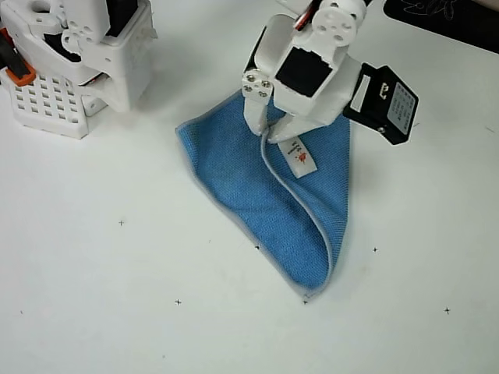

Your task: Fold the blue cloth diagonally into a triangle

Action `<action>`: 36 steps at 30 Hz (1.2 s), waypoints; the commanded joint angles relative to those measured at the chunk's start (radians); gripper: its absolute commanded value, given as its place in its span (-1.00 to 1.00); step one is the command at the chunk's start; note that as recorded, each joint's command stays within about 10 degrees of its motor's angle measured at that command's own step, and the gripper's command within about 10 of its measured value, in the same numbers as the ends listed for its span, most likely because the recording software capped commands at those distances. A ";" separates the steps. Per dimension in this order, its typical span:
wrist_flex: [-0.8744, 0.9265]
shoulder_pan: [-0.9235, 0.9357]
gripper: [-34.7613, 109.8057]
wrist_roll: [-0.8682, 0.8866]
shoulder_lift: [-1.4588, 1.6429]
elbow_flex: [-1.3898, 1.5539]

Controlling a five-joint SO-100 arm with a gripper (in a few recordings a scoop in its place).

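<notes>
In the overhead view, one blue cloth is seen lying on the white table, already doubled over into a rough triangle. Its upper edge is tucked beneath the gripper, and its narrow tip is pointed away from the gripper toward the bottom of the picture. One pale stitched border is seen curving from just below the gripper down to that tip. One small white tag with red print is laid on the cloth just beside the gripper, to its lower right. The fingertips are pressed down onto the cloth's top corner, and the jaws are closed. One white perforated base is stood well apart, to the gripper's left.
</notes>
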 commanded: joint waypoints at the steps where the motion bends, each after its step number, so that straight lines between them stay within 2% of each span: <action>1: 0.009 0.000 -0.52 -0.009 0.173 0.040; 20: 0.000 0.018 -0.52 0.025 0.659 0.422; 28: -0.104 0.064 -0.51 -0.020 0.915 0.548; 30: -0.120 0.075 -0.41 -0.032 0.930 0.566; 36: -0.193 0.075 -0.30 -0.052 0.867 0.595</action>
